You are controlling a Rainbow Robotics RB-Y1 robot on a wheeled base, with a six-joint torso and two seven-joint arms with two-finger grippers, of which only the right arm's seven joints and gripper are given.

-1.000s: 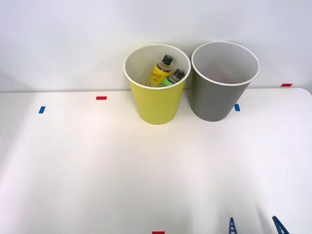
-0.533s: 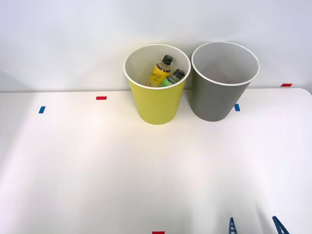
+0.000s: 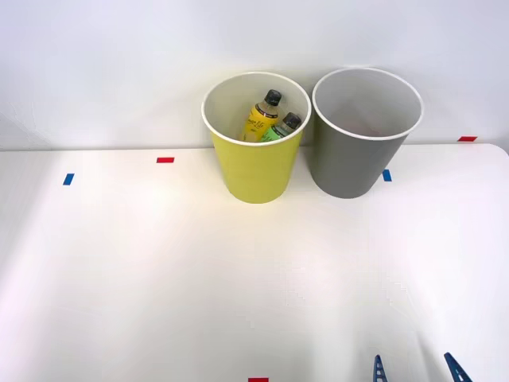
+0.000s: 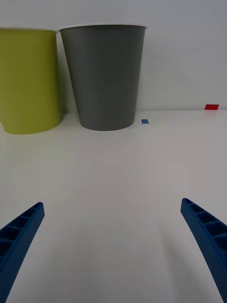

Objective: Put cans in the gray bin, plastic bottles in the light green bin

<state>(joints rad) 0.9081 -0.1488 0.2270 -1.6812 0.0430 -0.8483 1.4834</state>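
We start with the bottles: the yellow one (image 3: 260, 119) and the green-labelled one (image 3: 278, 130) both lean inside the green bin (image 3: 254, 171), caps up, touching each other against its right inner wall. That half of the sorting looks done to us.

The gray bin (image 3: 350, 163) stands just right of the green bin, their rims almost touching, both at the far edge of the counter (image 3: 159, 270) against the wall. What we can see of its inside is plain gray wall; its floor is hidden from the front view, so we cannot tell whether the can lies in there. We see no can on the counter. Our judgement is that the task is either finished, with the can down in the gray bin, or waiting on a can that lies outside these views.

Small tape marks dot the counter: red ones (image 3: 165, 160) at the far left, far right and near edge, blue ones (image 3: 68, 179) at the left and just right of the gray bin.

The gripper (image 3: 416, 370) sits at the near right edge of the counter, well apart from both bins, pulled back low over the surface. From the wrist view it faces the gray bin roughly square on, its blue fingers (image 4: 21, 232) spread wide with nothing between them.
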